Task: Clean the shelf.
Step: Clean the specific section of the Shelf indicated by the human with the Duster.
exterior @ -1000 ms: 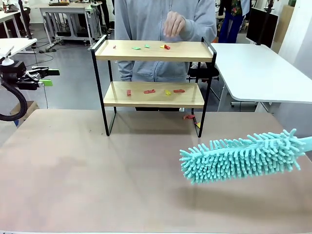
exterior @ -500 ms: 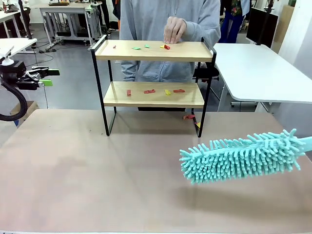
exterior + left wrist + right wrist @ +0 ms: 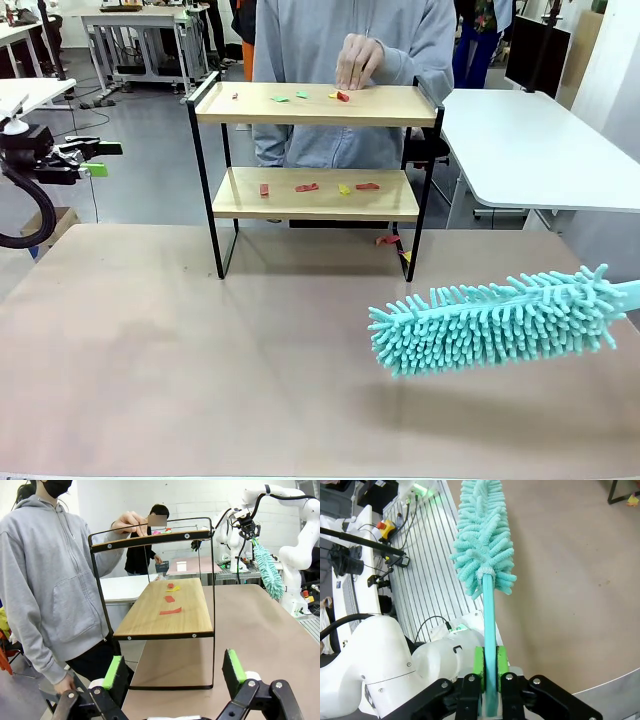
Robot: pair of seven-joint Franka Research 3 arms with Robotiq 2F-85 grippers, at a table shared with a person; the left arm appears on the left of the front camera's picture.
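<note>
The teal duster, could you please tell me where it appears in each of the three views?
Front view: duster lower right, over the table.
Left wrist view: duster upper right, far beyond the shelf.
Right wrist view: duster centre, handle in the right hand.
Shared landmark: the brown table.

The shelf [image 3: 300, 108] stands on the tan worktop [image 3: 200, 350]; small coloured scraps [image 3: 307, 187] lie on both its boards.
</note>
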